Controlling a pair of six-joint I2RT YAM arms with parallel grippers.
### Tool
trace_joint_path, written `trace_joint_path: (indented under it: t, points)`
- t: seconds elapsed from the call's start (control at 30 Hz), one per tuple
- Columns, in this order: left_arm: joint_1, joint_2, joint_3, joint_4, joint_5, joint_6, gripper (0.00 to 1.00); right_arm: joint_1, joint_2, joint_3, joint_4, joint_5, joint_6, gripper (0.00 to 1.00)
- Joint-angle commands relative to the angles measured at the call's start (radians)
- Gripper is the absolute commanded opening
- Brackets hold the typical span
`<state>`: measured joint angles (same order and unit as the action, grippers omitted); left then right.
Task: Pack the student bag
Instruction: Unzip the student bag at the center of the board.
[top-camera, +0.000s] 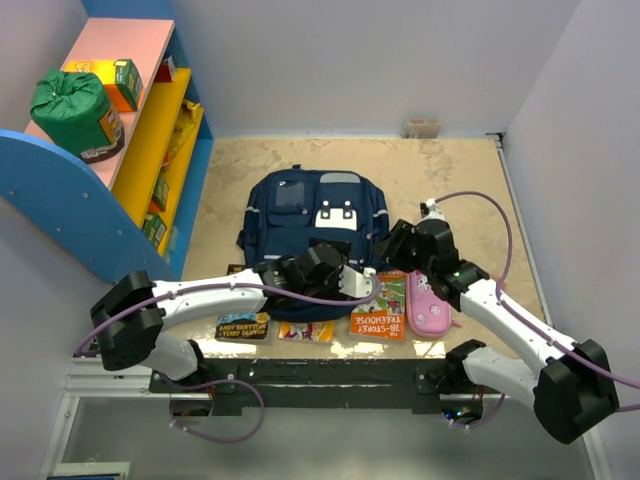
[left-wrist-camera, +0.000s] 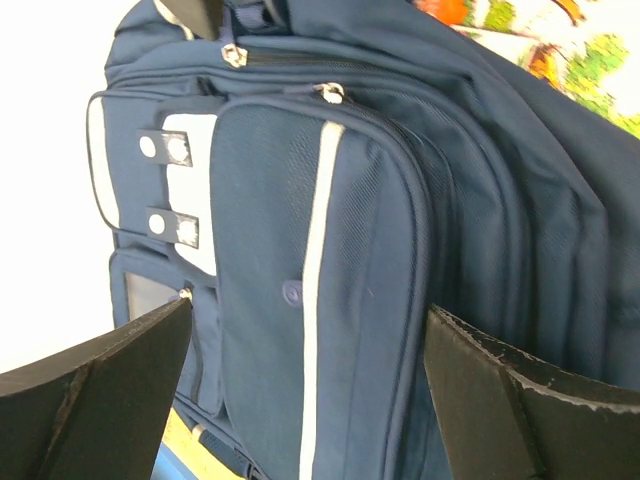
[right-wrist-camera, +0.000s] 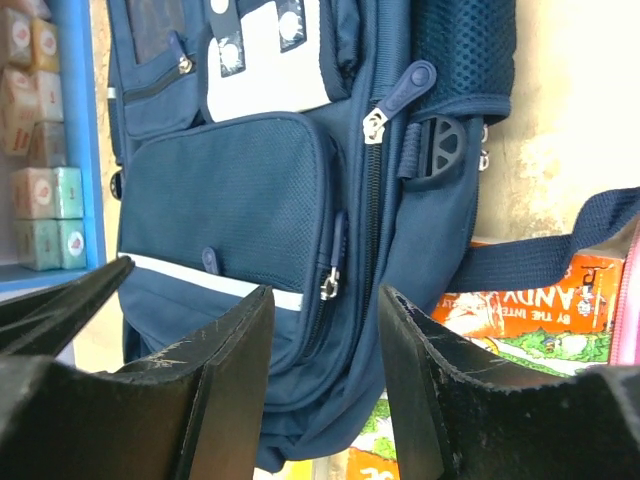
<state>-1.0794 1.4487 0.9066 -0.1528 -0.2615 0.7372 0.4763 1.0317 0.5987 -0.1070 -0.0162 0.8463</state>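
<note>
Navy-blue fabric covers the student bag (top-camera: 300, 205), which lies flat on the tan counter (top-camera: 460, 190), front pocket up, directly ahead of both tools. Its front carries a grey reflective stripe (left-wrist-camera: 318, 260), white patches (right-wrist-camera: 262, 60) crossed by dark studded tabs, a mesh side pocket (right-wrist-camera: 462, 45) and silver zip pulls.

The left tool (left-wrist-camera: 308, 305) hovers over the striped pocket with its fingers set wide, gripping nothing. The right tool (right-wrist-camera: 328, 290) is parted more narrowly and also holds nothing. One zip pull (right-wrist-camera: 327, 284) of the front pocket hangs just off its fingertips, and whether they touch it cannot be told.

On the right tool's outer side, past a bag strap, the orange book and the pink pencil case, counter runs to the pale wall. Past the bag, ahead of both tools, a strip of counter reaches the back wall. On the left tool's outer side a blue, yellow and pink shelf (top-camera: 150, 150) stands near the bag's edge, leaving only a narrow lane.

Behind the tools, along the counter's near edge, lie three books (top-camera: 243, 325) and one pink pencil case (top-camera: 430, 305). A bag strap (right-wrist-camera: 540, 255) crosses the orange book (top-camera: 380, 318).

The count is one bag, two tools, and one green sack (top-camera: 70, 105) on the shelf's top.
</note>
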Motion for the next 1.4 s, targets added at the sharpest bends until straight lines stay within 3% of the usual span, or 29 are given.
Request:
trace_joint_path:
  t: [0.0,0.2,0.33,0.5,0.63,0.7,0.8,0.83,1.0,1.17,1.27,1.3,1.33,1.37]
  points:
    - [-0.014,0.032,0.012,0.136,-0.079,0.014,1.00,-0.016,-0.007,-0.016,0.044,-0.059,-0.019,0.50]
    - [-0.013,0.096,0.023,0.104,-0.016,0.051,0.98,-0.038,-0.004,-0.037,0.062,-0.097,-0.032,0.52]
    - [-0.011,0.101,0.041,0.036,0.054,-0.004,0.86,-0.047,-0.013,-0.059,0.073,-0.123,-0.029,0.52]
    - [0.032,0.042,-0.047,0.136,0.048,-0.087,0.81,-0.048,-0.002,-0.053,0.063,-0.140,-0.049,0.52]
    - [0.122,0.006,-0.051,0.137,0.083,-0.200,0.42,-0.048,-0.002,-0.039,0.055,-0.137,-0.059,0.53]
    - [0.173,-0.008,-0.048,0.111,0.145,-0.222,0.41,-0.048,0.005,-0.034,0.067,-0.143,-0.072,0.53]
    - [0.182,-0.027,-0.058,0.073,0.172,-0.207,0.22,-0.050,0.028,-0.017,0.064,-0.139,-0.079,0.53]
    - [0.184,-0.034,-0.061,0.078,0.168,-0.205,0.00,-0.050,0.031,-0.013,0.075,-0.142,-0.078,0.54]
    - [0.193,-0.089,-0.081,0.084,0.197,-0.199,0.00,-0.048,0.088,0.010,0.145,-0.171,-0.044,0.53]
    - [0.196,-0.152,-0.012,-0.013,0.294,-0.229,0.00,-0.048,0.160,0.111,0.182,-0.183,-0.064,0.53]
    - [0.202,-0.175,0.030,-0.086,0.396,-0.213,0.00,-0.044,0.154,0.136,0.233,-0.191,-0.162,0.40]
    - [0.203,-0.178,0.041,-0.111,0.418,-0.202,0.00,-0.032,0.145,0.144,0.225,-0.154,-0.267,0.37]
    - [0.207,-0.188,0.055,-0.173,0.470,-0.175,0.00,-0.016,0.108,0.142,0.205,-0.031,-0.315,0.37]
    - [0.208,-0.194,0.076,-0.198,0.485,-0.164,0.00,-0.002,0.088,0.132,0.216,-0.007,-0.349,0.39]
